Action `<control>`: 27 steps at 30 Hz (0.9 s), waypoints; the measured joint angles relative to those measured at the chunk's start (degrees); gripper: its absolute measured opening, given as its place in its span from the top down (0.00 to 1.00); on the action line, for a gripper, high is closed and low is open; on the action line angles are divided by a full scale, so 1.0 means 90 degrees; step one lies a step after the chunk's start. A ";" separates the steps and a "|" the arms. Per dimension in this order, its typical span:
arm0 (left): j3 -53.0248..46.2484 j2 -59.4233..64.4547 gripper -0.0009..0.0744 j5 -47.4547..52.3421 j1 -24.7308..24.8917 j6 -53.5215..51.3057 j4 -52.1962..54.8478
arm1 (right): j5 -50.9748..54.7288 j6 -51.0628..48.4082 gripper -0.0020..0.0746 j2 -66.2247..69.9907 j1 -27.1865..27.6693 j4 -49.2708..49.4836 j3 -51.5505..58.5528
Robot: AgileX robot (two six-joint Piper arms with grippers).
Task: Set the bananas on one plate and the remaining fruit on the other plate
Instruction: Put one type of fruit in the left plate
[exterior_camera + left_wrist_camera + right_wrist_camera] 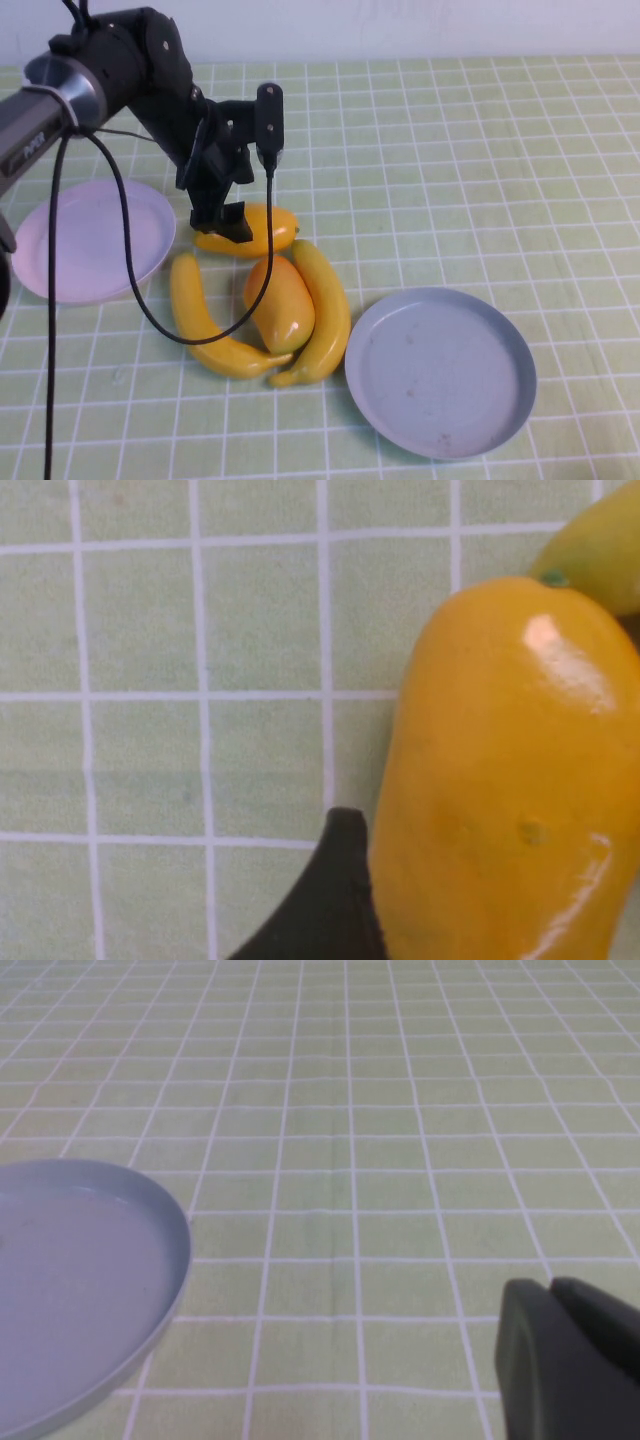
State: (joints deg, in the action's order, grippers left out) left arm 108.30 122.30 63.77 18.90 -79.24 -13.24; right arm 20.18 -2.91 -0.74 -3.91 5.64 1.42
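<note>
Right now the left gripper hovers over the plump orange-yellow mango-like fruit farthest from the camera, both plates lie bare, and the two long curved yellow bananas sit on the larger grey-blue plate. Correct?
Not quite. The high view shows both bananas on the checked tablecloth, beside the grey-blue plate. The rest holds: left gripper over the mango-like fruit, pink plate bare.

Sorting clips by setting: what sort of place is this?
Likely a robot test table, not a kitchen: a green checked cloth, glossy toy-like bananas, two bare plates, the left gripper over a mango, the right gripper parked aside.
</note>
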 joint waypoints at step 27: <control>0.0000 0.0665 0.31 -0.0213 -0.0180 -0.0035 -0.0166 | 0.0000 0.0000 1.00 0.0000 0.0000 0.0000 0.0000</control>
State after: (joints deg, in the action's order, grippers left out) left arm 108.30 128.28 61.85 17.28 -79.55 -14.73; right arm 20.18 -2.91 -0.74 -3.91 5.64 1.42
